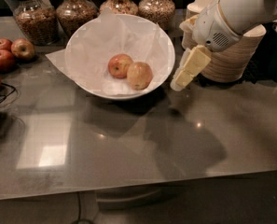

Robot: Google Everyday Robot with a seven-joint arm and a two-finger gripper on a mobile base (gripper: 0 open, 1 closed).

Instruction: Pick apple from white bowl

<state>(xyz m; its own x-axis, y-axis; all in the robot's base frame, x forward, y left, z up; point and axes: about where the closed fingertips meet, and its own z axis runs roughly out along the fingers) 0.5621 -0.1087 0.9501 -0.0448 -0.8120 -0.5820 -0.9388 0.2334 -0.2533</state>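
hovering just beside the white bowl (pixel 128 95), the claw (pixel 179 80) holds nothing — it is wide open.

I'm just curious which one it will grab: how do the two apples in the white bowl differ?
The left apple is redder; the right apple is paler, yellowish-pink. The right apple lies nearer the gripper, which hangs just outside the right rim of the white bowl; the left apple lies farther from it. The right apple looks slightly bigger. Both rest on the crinkled paper, side by side and touching.
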